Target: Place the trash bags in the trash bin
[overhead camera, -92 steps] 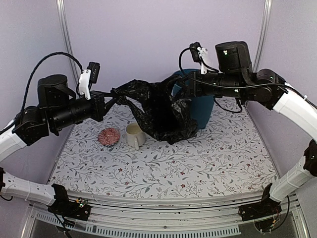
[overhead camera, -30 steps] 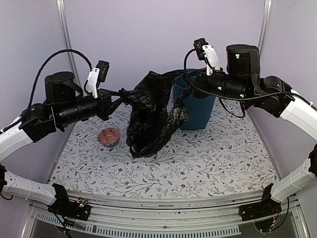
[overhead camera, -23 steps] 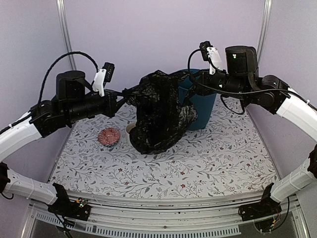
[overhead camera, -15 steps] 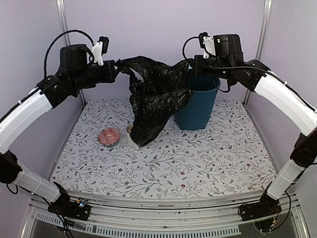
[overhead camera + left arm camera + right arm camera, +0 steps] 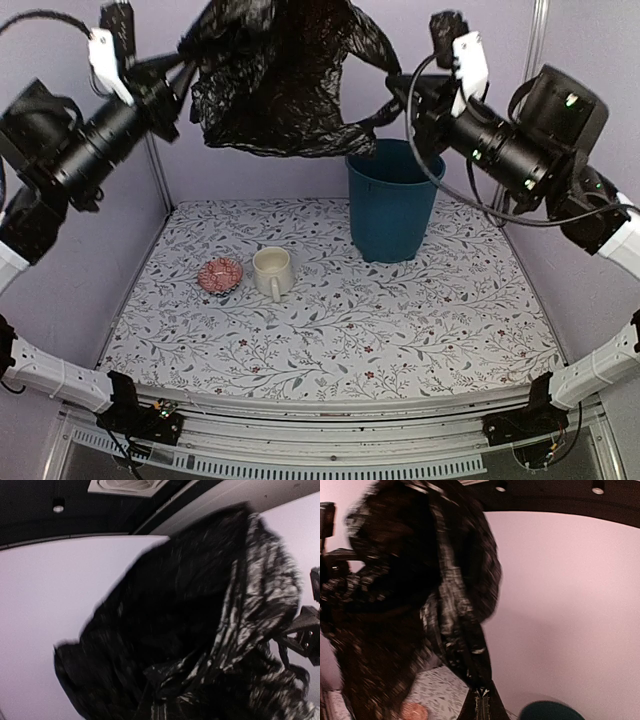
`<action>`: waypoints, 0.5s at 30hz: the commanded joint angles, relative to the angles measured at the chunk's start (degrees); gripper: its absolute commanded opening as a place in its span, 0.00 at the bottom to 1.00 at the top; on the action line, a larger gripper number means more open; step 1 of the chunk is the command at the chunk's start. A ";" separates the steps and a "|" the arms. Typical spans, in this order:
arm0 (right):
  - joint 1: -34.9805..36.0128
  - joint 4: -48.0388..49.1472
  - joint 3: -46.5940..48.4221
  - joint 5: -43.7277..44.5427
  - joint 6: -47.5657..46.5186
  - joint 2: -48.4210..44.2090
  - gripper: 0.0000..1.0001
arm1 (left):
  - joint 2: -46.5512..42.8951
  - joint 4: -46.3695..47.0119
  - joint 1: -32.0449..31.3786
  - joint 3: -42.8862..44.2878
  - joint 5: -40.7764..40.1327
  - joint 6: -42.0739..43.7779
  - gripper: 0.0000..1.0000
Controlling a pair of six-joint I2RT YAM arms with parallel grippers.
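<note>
The black trash bag [image 5: 275, 75] hangs high in the air, stretched between both grippers, well above the table and left of and above the teal trash bin [image 5: 388, 200]. My left gripper [image 5: 188, 62] is shut on the bag's left edge. My right gripper [image 5: 398, 95] is shut on its right edge. The bag fills much of the left wrist view [image 5: 190, 630], with the closed fingertips showing at the bottom. In the right wrist view the bag [image 5: 420, 605] rises from my closed fingertips [image 5: 482, 700], with the bin's rim [image 5: 550, 711] at the bottom.
A cream mug [image 5: 271, 273] and a small pink patterned bowl [image 5: 220, 273] stand on the floral tablecloth [image 5: 350, 330], left of the bin. Lilac walls close in the back and sides.
Both arms have swung up sharply, lifting the bag from hanging near the mug to high above the table. The mug is uncovered. Both wrist views are motion-blurred.
</note>
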 commanded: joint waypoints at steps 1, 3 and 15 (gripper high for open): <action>-5.95 2.85 -24.57 15.41 -1.05 1.57 0.01 | -2.47 -1.75 2.74 -34.49 -7.83 -10.33 0.00; -10.16 -7.76 -29.31 14.24 11.82 4.41 0.01 | -2.30 -5.10 2.82 -45.93 -2.90 -19.49 0.00; -2.69 -13.96 -5.91 -6.51 21.67 -3.29 0.01 | -2.05 -16.59 -8.37 -10.28 -11.93 -11.69 0.00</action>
